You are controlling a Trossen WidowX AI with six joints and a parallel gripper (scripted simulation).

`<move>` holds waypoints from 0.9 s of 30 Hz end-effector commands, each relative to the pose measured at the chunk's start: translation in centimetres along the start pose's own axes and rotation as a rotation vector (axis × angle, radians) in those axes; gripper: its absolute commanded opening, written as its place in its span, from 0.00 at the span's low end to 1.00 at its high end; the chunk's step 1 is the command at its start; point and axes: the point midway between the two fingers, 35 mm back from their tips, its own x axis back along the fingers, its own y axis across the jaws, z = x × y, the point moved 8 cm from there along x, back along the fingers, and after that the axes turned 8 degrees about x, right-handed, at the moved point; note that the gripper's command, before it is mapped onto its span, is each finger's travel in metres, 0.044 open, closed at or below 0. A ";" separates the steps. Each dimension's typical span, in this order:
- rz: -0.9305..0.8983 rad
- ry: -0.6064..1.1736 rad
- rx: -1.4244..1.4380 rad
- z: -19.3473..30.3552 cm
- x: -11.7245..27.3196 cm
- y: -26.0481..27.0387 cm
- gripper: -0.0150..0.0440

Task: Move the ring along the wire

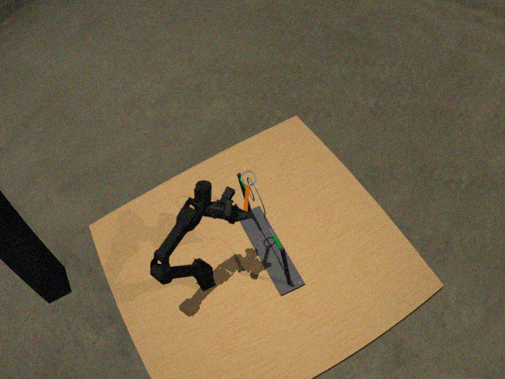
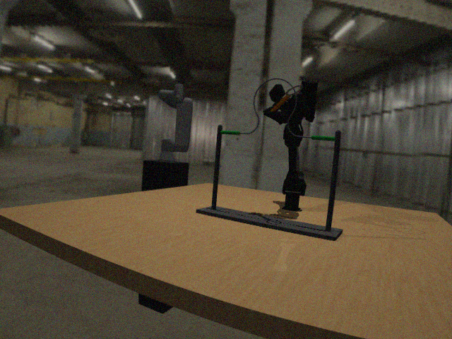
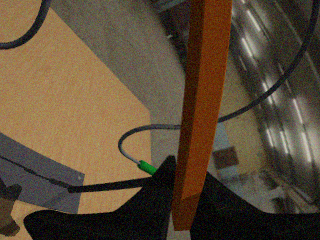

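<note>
Beyond the tool point(image 1: 249, 214) point(image 2: 267, 111) point(image 3: 178, 162), which pinched the orange handle point(image 1: 246, 197) point(image 2: 280, 103) point(image 3: 202, 100), the ring point(image 1: 242, 173) point(image 2: 294, 86) stood around the wire's high bend, where a slight tilt or sideways drift could have made it touch the grey wire point(image 1: 260, 198) point(image 2: 254, 99) point(image 3: 280, 86).

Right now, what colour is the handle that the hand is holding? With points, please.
Orange point(image 1: 246, 198) point(image 2: 280, 103) point(image 3: 204, 90), clearest in the wrist view.

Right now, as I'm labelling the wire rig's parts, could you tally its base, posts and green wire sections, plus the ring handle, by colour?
Dark grey: 3 (base, two posts)
Green: 2 (wire sections)
Orange: 1 (handle)
Total: 6
</note>
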 end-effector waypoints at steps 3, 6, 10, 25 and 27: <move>0.057 -0.002 0.063 0.3 0.1 -0.2 0.00; 0.080 -0.003 0.097 0.3 0.1 -0.2 0.00; 0.111 -0.005 0.144 0.4 0.1 -0.2 0.00; 0.225 -0.010 0.317 0.6 0.0 -0.2 0.00; 0.240 -0.011 0.341 0.6 0.0 -0.2 0.00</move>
